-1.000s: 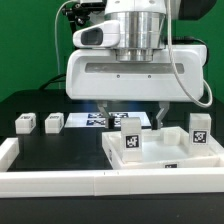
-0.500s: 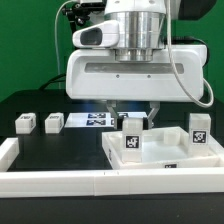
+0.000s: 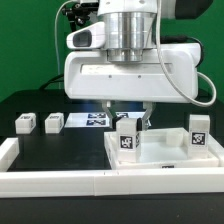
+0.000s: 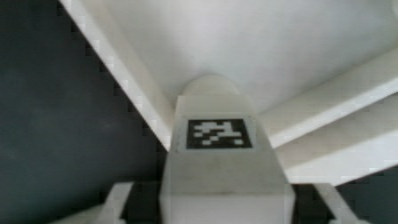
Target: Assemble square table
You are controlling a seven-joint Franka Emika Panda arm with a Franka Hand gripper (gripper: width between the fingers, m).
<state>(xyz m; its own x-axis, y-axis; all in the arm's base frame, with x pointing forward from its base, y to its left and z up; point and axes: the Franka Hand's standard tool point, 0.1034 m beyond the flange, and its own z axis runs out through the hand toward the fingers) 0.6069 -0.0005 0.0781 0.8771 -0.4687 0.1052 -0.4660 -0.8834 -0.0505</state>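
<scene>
My gripper (image 3: 131,122) is clamped on 1 upright leg block (image 3: 127,141) at the near-left corner of the tabletop (image 3: 165,153), which lies near right, its right edge cut off. My fingertips show on both sides of the block. Contact between block and tabletop: cannot tell. Wrist view: block fills the jaw gap.

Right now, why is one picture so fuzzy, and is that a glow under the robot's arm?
Wrist view: the table leg sits very close to the lens, so its edges and tag look soft, and the tabletop behind is blurred. Exterior view: fairly sharp; a pale bluish glow lies on the marker board beneath the arm, whose white shell looks nearly washed out.
</scene>
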